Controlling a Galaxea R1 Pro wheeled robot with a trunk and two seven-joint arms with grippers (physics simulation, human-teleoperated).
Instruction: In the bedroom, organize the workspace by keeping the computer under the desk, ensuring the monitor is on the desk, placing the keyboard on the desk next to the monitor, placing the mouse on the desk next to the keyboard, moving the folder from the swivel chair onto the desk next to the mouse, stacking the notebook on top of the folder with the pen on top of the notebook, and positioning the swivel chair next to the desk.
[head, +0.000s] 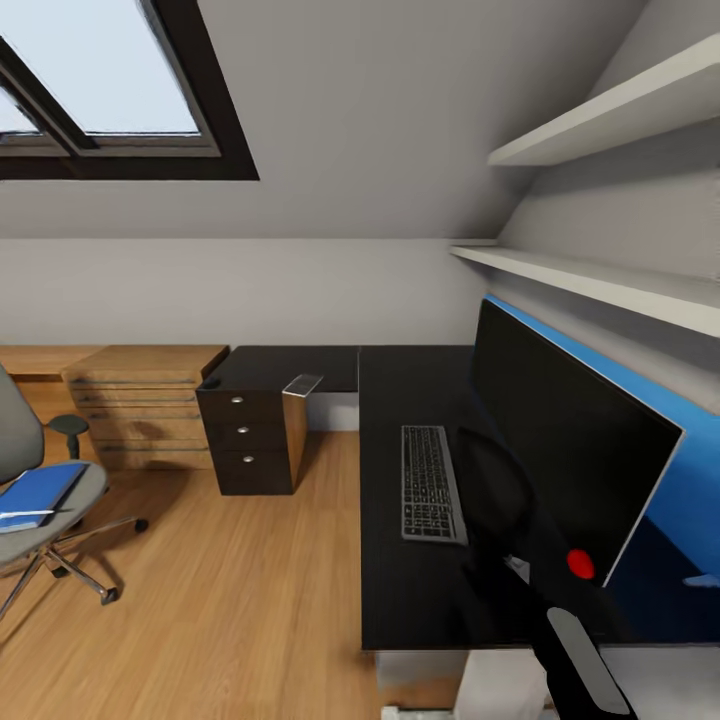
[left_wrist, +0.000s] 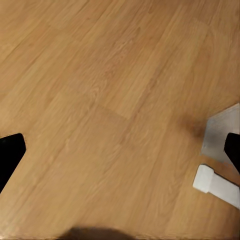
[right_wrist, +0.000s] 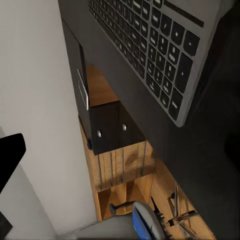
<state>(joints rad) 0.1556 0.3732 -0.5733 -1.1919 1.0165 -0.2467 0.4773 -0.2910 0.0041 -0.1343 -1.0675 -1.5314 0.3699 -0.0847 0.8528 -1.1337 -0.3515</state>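
The monitor (head: 560, 440) stands on the black desk (head: 400, 580) with the keyboard (head: 432, 483) flat to its left. A thin grey notebook (head: 302, 384) lies on the desk's far wing, and a small dark mouse (head: 210, 382) sits at that wing's left corner. At the left stands the swivel chair (head: 20, 430), with the blue folder (head: 38, 492) on its seat and a white pen (head: 22, 515) on the folder. My right arm (head: 575, 640) reaches over the desk; the right gripper (right_wrist: 120, 160) is open to the right of the keyboard's near end. My left gripper (left_wrist: 122, 152) hangs open over the floor. The computer is partly in view under the desk.
A dark drawer unit (head: 250, 440) sits under the desk's far wing, with a light wooden chest (head: 140, 405) to its left. Wall shelves (head: 600, 280) hang above the monitor. Wooden floor (head: 230, 590) lies between chair and desk. A white foot (left_wrist: 217, 186) rests on the floor by my left gripper.
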